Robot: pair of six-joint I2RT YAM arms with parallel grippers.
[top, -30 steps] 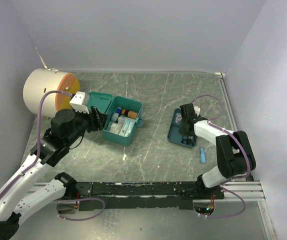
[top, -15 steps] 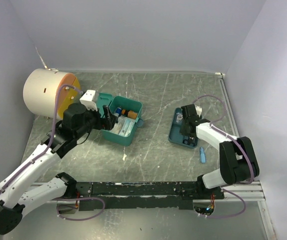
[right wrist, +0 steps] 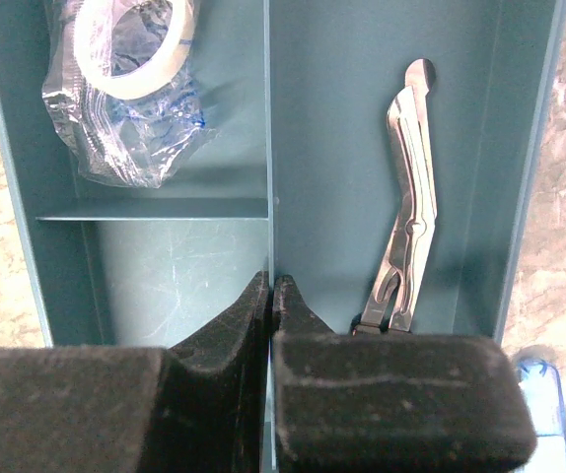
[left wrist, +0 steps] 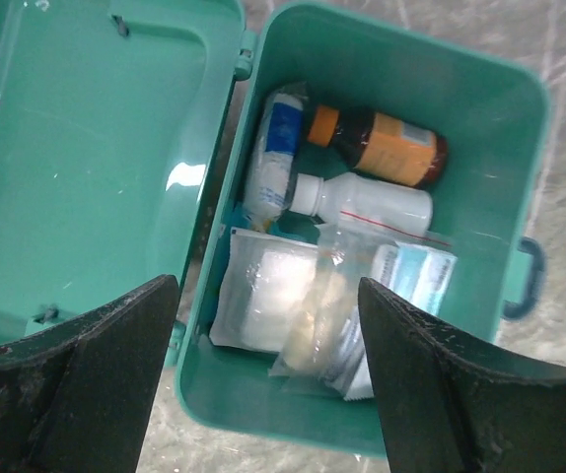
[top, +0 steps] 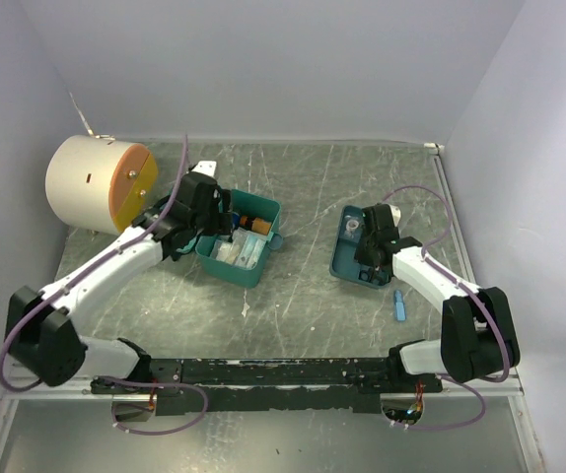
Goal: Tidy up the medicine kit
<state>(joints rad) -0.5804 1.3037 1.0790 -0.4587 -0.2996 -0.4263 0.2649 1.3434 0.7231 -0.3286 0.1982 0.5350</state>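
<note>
The medicine kit [top: 232, 272] is a teal box standing open left of centre, its lid [left wrist: 96, 148] folded back to the left. Inside the medicine kit [left wrist: 500, 148] lie a brown bottle [left wrist: 382, 148], a white bottle [left wrist: 367, 205], a blue-and-white roll [left wrist: 275, 158] and clear packets [left wrist: 263, 301]. My left gripper [top: 219, 212] hovers over the box, open and empty [left wrist: 265, 296]. My right gripper [top: 367, 251] reaches down into the darker divided tray [top: 342, 266] and is shut on its thin middle divider [right wrist: 271, 286].
The tray holds a bagged tape roll [right wrist: 130, 69] and metal shears [right wrist: 408, 207]. A small blue item [top: 399, 304] lies on the table just right of the tray. A big cream cylinder with an orange face [top: 96, 184] stands at the back left near the wall.
My left arm has swung from beside the lid to over the open box, and its jaws have widened. The right gripper has stayed closed at the tray.
</note>
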